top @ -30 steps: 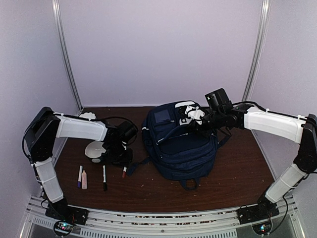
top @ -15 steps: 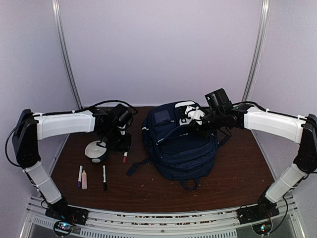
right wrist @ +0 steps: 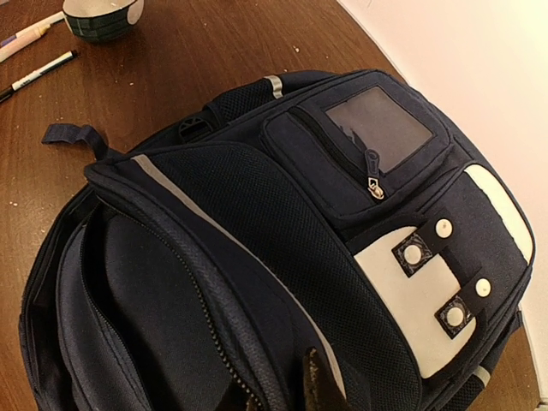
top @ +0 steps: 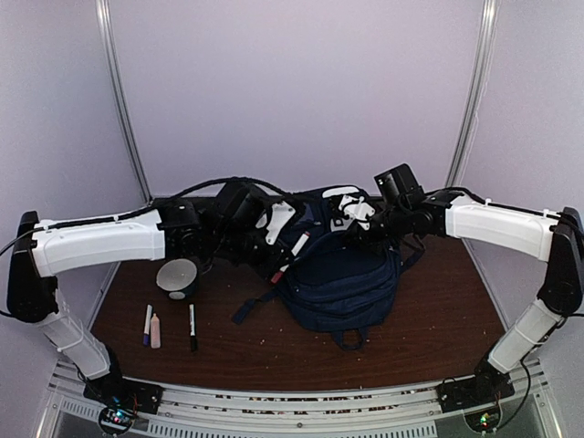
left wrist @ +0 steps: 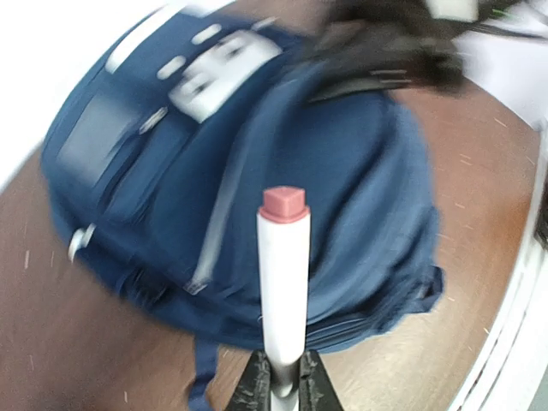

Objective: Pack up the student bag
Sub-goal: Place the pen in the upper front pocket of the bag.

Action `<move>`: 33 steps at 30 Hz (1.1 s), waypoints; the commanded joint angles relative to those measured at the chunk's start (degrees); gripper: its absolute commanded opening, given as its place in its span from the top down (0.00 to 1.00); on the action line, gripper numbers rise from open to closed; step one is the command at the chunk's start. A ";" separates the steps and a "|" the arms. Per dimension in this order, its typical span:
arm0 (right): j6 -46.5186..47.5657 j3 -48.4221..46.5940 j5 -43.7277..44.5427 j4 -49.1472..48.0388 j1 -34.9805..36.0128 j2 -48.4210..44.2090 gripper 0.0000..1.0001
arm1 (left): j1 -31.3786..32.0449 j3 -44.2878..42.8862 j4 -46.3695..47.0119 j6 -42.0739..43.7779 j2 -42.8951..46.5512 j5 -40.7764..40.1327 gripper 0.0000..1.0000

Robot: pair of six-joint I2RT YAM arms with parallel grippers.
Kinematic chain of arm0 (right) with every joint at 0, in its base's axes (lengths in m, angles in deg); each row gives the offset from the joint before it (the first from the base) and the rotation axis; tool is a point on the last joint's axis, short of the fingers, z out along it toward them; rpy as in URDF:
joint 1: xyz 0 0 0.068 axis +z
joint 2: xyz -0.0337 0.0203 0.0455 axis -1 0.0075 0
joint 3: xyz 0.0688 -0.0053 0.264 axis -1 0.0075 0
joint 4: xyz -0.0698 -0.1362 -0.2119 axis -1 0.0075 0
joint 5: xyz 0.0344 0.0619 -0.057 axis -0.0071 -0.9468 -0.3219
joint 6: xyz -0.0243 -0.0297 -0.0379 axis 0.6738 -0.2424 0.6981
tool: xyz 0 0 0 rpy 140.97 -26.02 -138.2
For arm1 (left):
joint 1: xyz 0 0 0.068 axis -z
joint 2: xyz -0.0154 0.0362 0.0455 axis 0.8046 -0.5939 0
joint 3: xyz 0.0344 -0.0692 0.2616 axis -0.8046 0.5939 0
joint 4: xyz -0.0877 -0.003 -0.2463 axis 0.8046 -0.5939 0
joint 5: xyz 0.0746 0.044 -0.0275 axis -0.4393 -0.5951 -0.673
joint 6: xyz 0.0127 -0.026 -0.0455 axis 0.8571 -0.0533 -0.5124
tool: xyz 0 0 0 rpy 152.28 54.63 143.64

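A blue pen (top: 147, 324), a pink stick (top: 155, 330) and a black pen (top: 192, 327) lie side by side on the desk (top: 438, 310), well to the left of the left jaws and below them. A round bowl (top: 178, 276) sits on the desk between those pens and the left jaws. The left jaws (left wrist: 282, 381) are clenched on a white marker (left wrist: 283, 282) with a red cap. It sticks out crosswise on either side of them. Past it is the bag (top: 347, 283), big and dark blue. It lies in the middle of the desk, between the two sets of jaws. The right jaws (right wrist: 278, 390) are at the top of the bag, pinched on the edge of its open mouth by the zip. In front of them are the bag's white patch and small front pocket
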 commanded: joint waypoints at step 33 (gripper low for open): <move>-4.77 -5.28 -2.52 0.54 -0.76 1.60 0.91 | 6.97 -21.62 15.78 53.24 -31.97 -27.77 1.00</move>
